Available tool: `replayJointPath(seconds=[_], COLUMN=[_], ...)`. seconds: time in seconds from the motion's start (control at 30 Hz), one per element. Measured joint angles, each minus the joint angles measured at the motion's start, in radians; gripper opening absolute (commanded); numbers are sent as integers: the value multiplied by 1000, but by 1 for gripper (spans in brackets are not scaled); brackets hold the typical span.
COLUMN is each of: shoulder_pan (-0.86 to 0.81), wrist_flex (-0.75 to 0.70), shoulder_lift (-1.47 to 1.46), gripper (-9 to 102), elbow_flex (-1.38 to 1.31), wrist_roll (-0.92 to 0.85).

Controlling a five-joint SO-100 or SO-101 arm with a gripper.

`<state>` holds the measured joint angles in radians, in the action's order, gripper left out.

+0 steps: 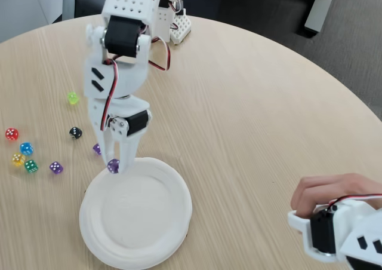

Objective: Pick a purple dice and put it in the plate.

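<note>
Gripping the purple dice (pixel 113 165), the hand (pixel 117 164) overhangs the plate (pixel 173 222) rim.

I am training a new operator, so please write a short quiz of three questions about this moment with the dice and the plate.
1. True or false: the gripper holds a purple dice over the rim of the plate.
2. How many purple dice lie on the table? A) none B) two C) four
3. Which colour is the die lying farthest from the plate?

Key: 1 true. 2 B, one near the green die, one partly hidden behind the gripper. 3 red.
</note>
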<state>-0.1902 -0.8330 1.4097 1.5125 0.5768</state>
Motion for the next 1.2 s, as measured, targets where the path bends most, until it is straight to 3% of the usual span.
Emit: replayJointPath(seconds=[0.33,0.47,0.63,0.83,1.0,1.2], shoulder_pan=[2,2,2,2,137,311], wrist_flex=[0,0,-26,-278,-495,-597], shoulder_lift=[0,0,0,153,413,704], gripper=[15,0,0,0,0,0], elbow_flex=[0,0,0,0,0,109], wrist_roll=[-9,14,166,321,356,327])
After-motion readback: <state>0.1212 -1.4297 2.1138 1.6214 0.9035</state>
